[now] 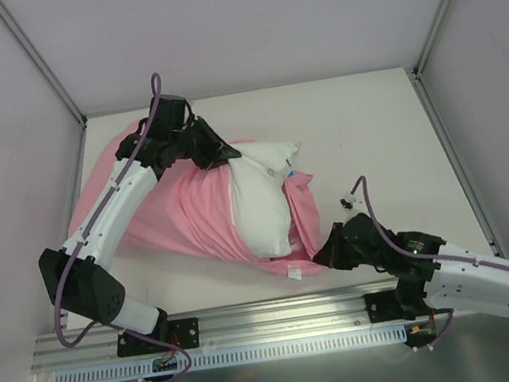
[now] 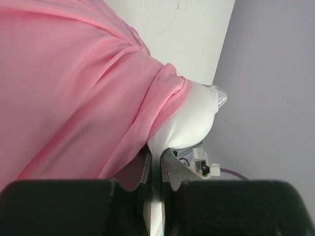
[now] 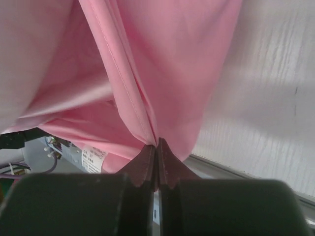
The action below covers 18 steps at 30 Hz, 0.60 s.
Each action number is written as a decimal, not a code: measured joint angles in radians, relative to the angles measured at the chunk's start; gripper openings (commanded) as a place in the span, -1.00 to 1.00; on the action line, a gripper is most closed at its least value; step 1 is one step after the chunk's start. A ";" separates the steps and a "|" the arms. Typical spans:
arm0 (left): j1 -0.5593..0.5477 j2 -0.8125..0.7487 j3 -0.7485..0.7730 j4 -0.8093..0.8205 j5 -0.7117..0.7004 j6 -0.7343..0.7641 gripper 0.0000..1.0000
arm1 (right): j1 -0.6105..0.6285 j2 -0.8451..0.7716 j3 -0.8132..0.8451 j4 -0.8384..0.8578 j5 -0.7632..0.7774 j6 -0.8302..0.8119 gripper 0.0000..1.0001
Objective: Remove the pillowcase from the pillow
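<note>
While the right tool (image 3: 157, 146) sits nearest, by the worktop's (image 1: 370, 124) near edge, its jaws are pinched together on the open hem of the pillowcase (image 1: 176, 213). Beyond it the pillow (image 1: 259, 205) lies half bared, with its covered end running toward the far-left corner. Farthest off, the left tool (image 2: 157, 160) is clamped, apparently on the pillow's white corner. The pillowcase would therefore have to slide off leftward.
</note>
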 measured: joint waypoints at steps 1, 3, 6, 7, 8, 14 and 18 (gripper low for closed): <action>0.008 -0.004 0.000 -0.002 0.000 0.000 -1.00 | 0.024 0.014 -0.004 0.007 0.005 0.011 -0.99; 0.016 -0.006 0.000 -0.007 0.002 -0.002 -1.00 | 0.063 0.038 -0.008 0.026 0.020 0.030 -0.99; 0.019 -0.006 0.000 -0.021 0.003 -0.010 -1.00 | 0.124 0.090 -0.013 0.068 0.049 0.061 -0.99; 0.019 -0.006 0.000 -0.025 0.006 -0.011 -1.00 | 0.142 0.118 -0.013 0.083 0.056 0.068 -0.99; 0.021 -0.006 0.000 -0.029 0.010 -0.013 -1.00 | 0.154 0.146 -0.011 0.095 0.063 0.072 -0.99; 0.025 -0.028 -0.039 -0.006 0.051 -0.022 -1.00 | 0.106 0.285 0.047 0.095 0.097 0.041 -0.99; 0.022 -0.073 -0.085 0.036 0.052 -0.027 -1.00 | -0.097 0.370 0.086 0.103 0.026 -0.052 -0.85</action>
